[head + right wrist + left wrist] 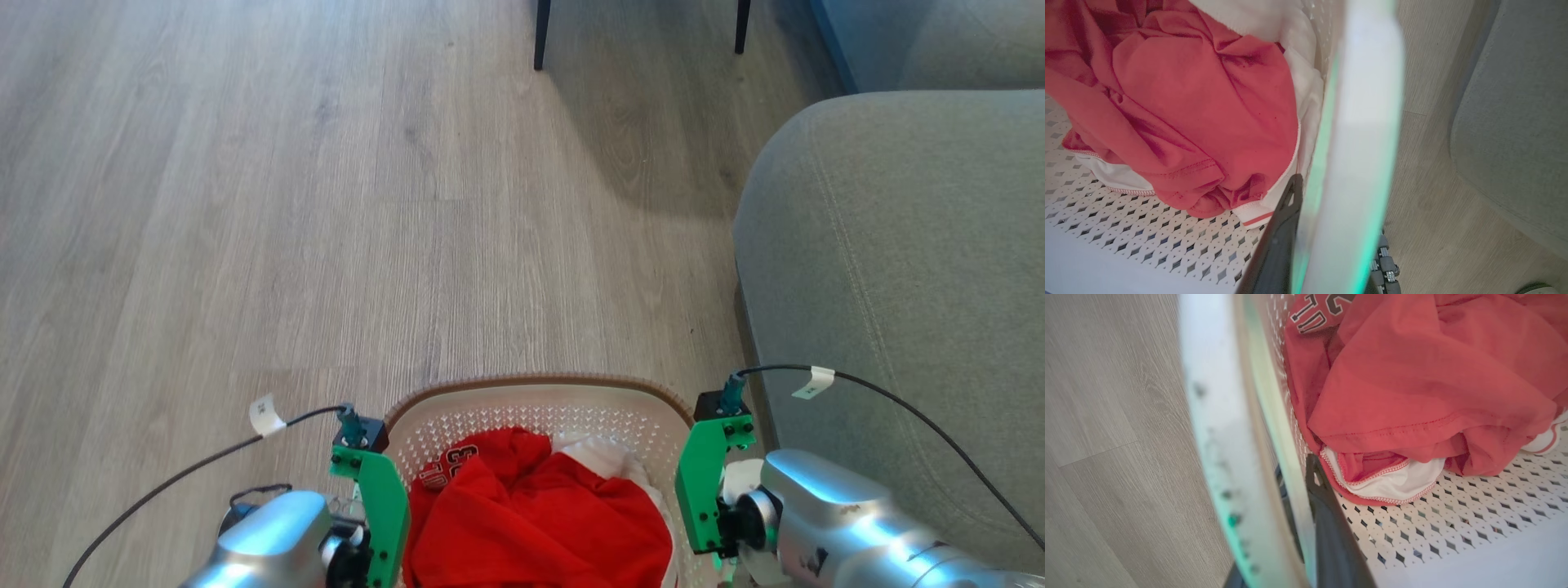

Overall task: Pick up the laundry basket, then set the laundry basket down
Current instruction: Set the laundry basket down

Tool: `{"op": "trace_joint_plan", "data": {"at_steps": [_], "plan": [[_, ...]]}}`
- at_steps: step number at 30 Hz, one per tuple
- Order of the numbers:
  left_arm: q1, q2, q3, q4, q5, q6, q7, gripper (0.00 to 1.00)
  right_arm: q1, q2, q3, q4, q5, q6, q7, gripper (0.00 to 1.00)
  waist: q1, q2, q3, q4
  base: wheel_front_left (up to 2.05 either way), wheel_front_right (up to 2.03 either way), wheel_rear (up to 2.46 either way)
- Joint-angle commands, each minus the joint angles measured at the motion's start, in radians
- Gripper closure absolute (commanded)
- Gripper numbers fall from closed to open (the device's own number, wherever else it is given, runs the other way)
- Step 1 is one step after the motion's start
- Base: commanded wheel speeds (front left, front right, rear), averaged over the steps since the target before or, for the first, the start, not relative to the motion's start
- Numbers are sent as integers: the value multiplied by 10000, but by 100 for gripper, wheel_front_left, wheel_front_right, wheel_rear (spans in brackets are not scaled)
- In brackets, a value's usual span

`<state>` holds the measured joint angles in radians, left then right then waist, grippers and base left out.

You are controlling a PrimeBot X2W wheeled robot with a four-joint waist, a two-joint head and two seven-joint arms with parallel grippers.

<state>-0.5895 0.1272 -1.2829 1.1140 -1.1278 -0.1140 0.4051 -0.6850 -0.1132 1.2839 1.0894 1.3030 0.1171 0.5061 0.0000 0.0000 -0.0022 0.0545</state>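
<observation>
The laundry basket (539,390) is white and perforated with a brown rim. It sits low in the head view, between my two arms, and holds a red garment (531,514) over white cloth. My left gripper (1296,471) is shut on the basket's left rim (1220,449), one dark finger (1331,539) inside the wall. My right gripper (1331,192) is shut on the right rim (1359,143), its inner finger (1278,245) against the wall beside the clothes. The outer fingers are hidden behind the rim. Whether the basket is off the floor I cannot tell.
A grey sofa (898,286) stands close on the right, next to my right arm (841,523). Two dark furniture legs (541,33) rise at the far top. Wooden floor (245,245) stretches ahead and to the left.
</observation>
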Motion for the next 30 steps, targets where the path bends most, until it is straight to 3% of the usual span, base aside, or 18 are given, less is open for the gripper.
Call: {"op": "trace_joint_plan", "data": {"at_steps": [1,8,16,24,30], "plan": [[-310,-175,26,-362,158,-167,-35,100,-297,186,-36,-415,-74,136,-97,100,0,0,61,-4,0,0,0],[-525,-310,26,-255,215,-167,-238,100,-469,40,-36,-537,-16,136,-354,100,0,0,764,4,0,0,0],[-1100,-608,26,128,312,-167,-868,100,-871,-317,-36,-747,-124,136,-938,100,0,0,2309,30,0,0,0],[-1971,-761,27,361,543,-162,-1631,100,-1631,-809,-49,-1004,-207,136,-2119,100,0,0,4288,95,0,0,0],[-2452,-767,27,-136,768,137,-2177,100,-2092,-1056,-167,-1121,-186,136,-3177,100,0,0,5498,122,0,0,0]]}}
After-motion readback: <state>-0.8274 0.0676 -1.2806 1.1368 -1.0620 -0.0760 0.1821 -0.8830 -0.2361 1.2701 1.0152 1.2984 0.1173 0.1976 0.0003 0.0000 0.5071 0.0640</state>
